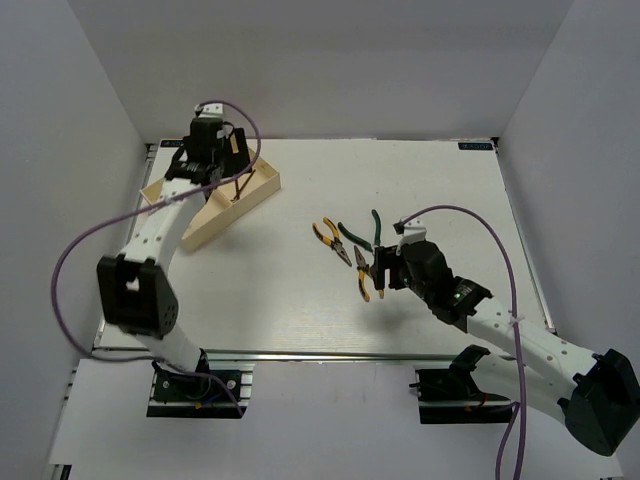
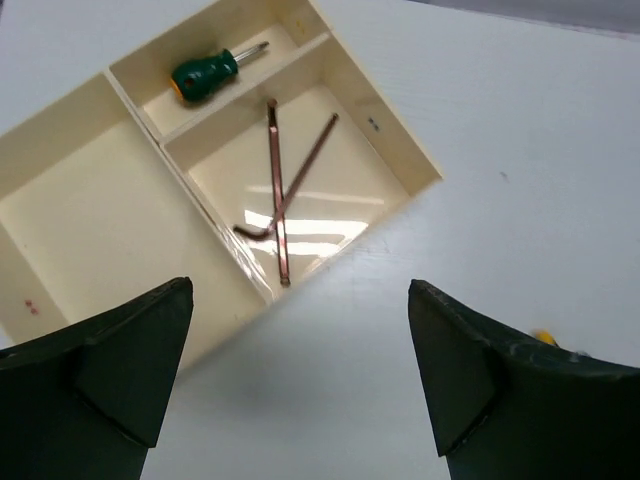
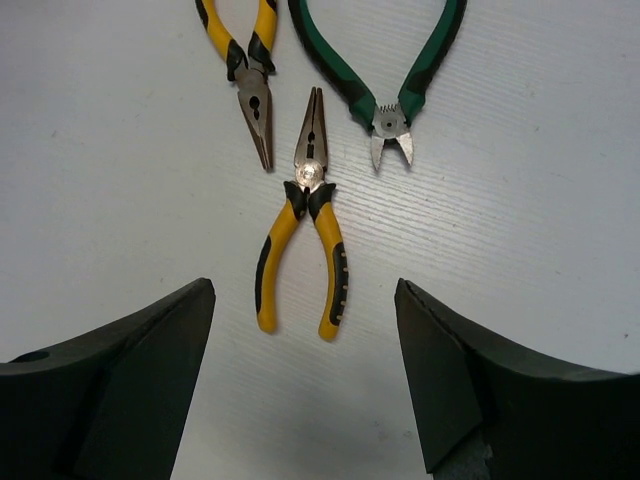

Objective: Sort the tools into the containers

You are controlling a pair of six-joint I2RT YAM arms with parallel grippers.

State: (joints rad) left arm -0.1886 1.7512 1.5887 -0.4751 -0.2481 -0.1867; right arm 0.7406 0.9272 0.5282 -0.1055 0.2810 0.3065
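The cream tray (image 1: 222,222) sits at the back left. In the left wrist view its small compartment (image 2: 262,22) holds a green-handled screwdriver (image 2: 205,75). The middle compartment holds two thin brown rods (image 2: 277,190), crossed. The large compartment (image 2: 90,220) is empty. My left gripper (image 1: 205,165) hovers over the tray, open and empty (image 2: 300,300). Two yellow-handled pliers (image 3: 305,230) (image 3: 245,60) and green-handled cutters (image 3: 385,75) lie on the table right of centre (image 1: 345,240). My right gripper (image 1: 375,272) is open and empty (image 3: 305,290) above the nearer yellow pliers' handles.
White walls close off the table at the back and both sides. Purple cables (image 1: 80,245) loop off both arms. A metal rail (image 1: 330,353) runs along the table's near edge, with both arm bases below it.
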